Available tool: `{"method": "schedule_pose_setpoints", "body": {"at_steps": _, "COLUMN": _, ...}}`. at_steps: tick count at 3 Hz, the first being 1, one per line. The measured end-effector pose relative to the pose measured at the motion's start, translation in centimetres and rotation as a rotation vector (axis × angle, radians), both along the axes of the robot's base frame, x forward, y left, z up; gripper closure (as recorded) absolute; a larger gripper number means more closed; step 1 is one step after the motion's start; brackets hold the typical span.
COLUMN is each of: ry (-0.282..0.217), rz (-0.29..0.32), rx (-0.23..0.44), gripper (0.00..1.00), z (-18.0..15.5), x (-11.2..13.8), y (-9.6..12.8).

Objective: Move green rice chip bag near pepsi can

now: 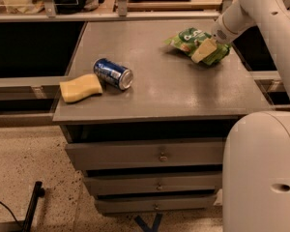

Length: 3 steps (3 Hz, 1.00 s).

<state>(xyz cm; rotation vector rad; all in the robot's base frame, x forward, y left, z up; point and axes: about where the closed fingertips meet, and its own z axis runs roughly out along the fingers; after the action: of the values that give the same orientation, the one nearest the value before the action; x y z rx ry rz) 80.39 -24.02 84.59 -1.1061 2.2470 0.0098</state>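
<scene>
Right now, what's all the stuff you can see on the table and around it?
green rice chip bag: one, light green, far right part of the tabletop.
pepsi can: one, dark blue, lying on its side, front left.
sponge: one, yellow, front-left corner, beside the can.
table: one, grey, middle of the view.
drawers: three, grey, under the tabletop.
robot arm: one, white, reaching in from the right.
tool: one, pale, down on the chip bag.

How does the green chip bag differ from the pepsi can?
The green rice chip bag is light green and crinkled; the pepsi can is dark blue and smooth. The bag is larger. The bag sits far right, at the tool; the can lies on its side, near left. Both rest on the table.
</scene>
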Motion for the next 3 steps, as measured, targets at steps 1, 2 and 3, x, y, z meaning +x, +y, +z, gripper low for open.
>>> {"method": "schedule_pose_setpoints", "body": {"at_steps": 1, "ry": -0.018, "rz": 0.064, "rx": 0.037, "gripper": 1.00, "z": 2.2, "x": -1.3, "y": 1.5}}
{"method": "schedule_pose_setpoints", "body": {"at_steps": 2, "ry": -0.018, "rz": 0.117, "rx": 0.065, "gripper": 1.00, "z": 3.8, "x": -2.5, "y": 3.0}}
{"method": "schedule_pose_setpoints", "body": {"at_steps": 3, "ry": -0.008, "rz": 0.144, "rx": 0.085, "gripper": 1.00, "z": 4.8, "x": -3.6, "y": 4.4}}
